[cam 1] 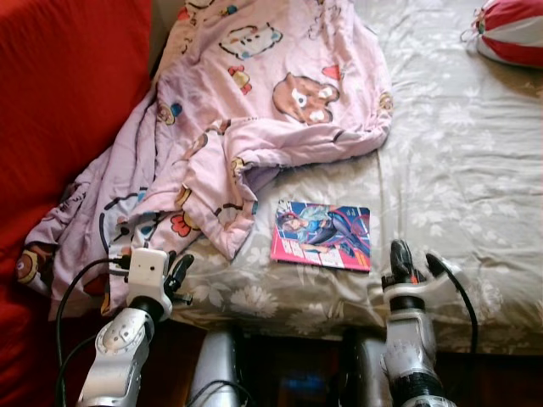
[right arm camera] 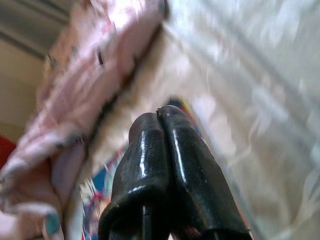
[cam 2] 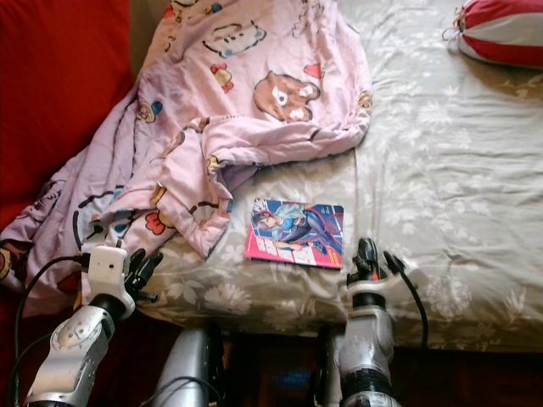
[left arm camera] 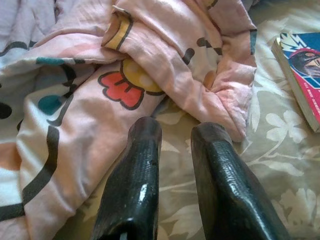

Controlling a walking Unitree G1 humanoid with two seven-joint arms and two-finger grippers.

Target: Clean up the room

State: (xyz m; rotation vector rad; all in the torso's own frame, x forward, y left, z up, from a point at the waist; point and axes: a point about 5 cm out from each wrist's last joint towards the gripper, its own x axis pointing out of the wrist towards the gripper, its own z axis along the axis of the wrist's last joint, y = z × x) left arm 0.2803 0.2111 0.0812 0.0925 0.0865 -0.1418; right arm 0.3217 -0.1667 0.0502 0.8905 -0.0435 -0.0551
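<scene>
the bed (cam 1: 475, 170) in its grey flowered sheet lies before me, the pink cartoon blanket (cam 1: 254, 102) rumpled over its left side and spilling off the edge. a comic book (cam 1: 322, 235) lies flat near the front edge, just beside the blanket's hem. i judge i'm starting the pick-up. my left gripper (left arm camera: 175, 137), fingers slightly parted and empty, points at the hem. my right gripper (right arm camera: 159, 117), pressed closed on nothing, hovers by the book; it must open first.
</scene>
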